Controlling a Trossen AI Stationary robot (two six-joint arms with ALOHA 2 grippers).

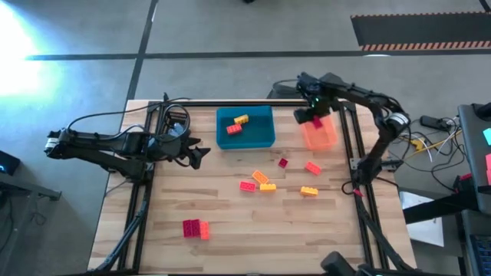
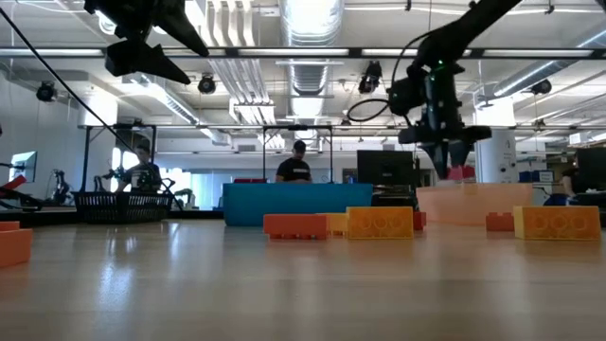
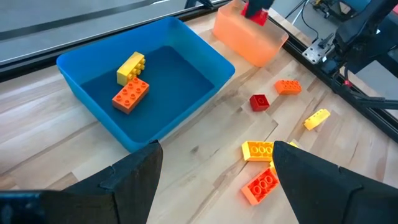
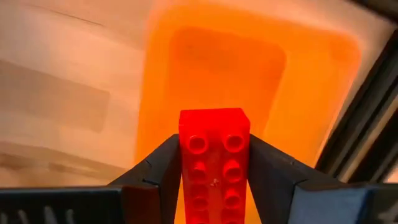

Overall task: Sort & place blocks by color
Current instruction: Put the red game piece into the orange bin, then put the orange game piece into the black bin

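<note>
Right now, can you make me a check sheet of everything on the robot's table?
Surface: wooden table, bare between the bricks.
Job's things: blue tray holds two blocks; orange tray looks empty; about eight blocks loose, including a red pair near the front.
Clutter: nothing seen.
Grippers: right gripper over the orange tray, jaws closed on a red block; left gripper waits open at the table's left.
Cables: loops at the back left corner.
Surroundings: a person behind the table.

Two blocks (image 1: 237,124) lie in the left tray (image 1: 265,138); others before it.
</note>
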